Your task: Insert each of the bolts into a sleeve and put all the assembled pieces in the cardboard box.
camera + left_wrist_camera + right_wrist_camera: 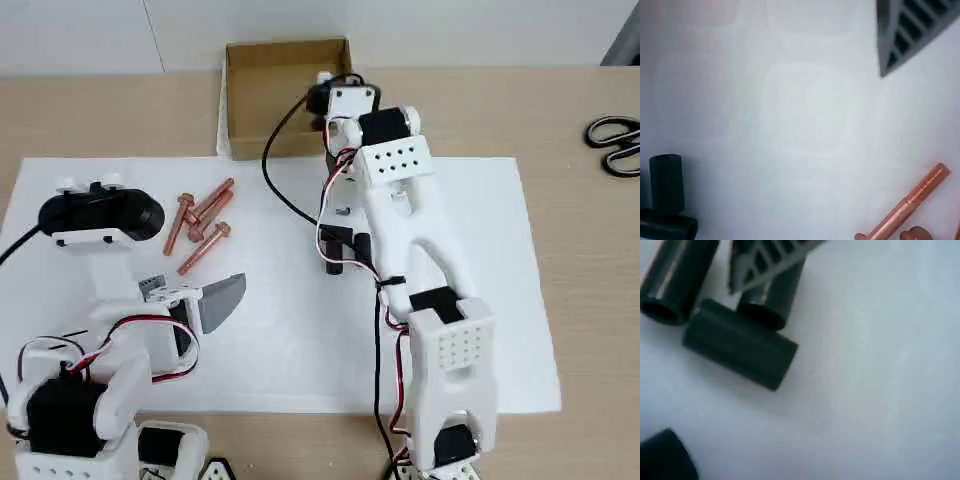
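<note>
Several copper bolts [201, 222] lie loose on the white sheet, just beyond my left gripper [192, 288], which hovers open with nothing in it. One bolt [906, 204] and black sleeves [666, 186] show in the left wrist view, with a grey finger [910, 30] off to one side. Several black sleeves [336, 252] lie mid-sheet under the right arm. In the right wrist view one sleeve [740, 343] lies crosswise before two others [675, 280]. My right gripper's grey finger [765, 260] hangs just over one of these, and the gripper is open. The cardboard box [228, 100] stands at the back.
A white sheet [280, 350] covers the middle of the wooden table. Scissors [615, 140] lie at the far right edge. The right arm [400, 200] stretches from the front edge toward the box, with its cable looping beside the sleeves.
</note>
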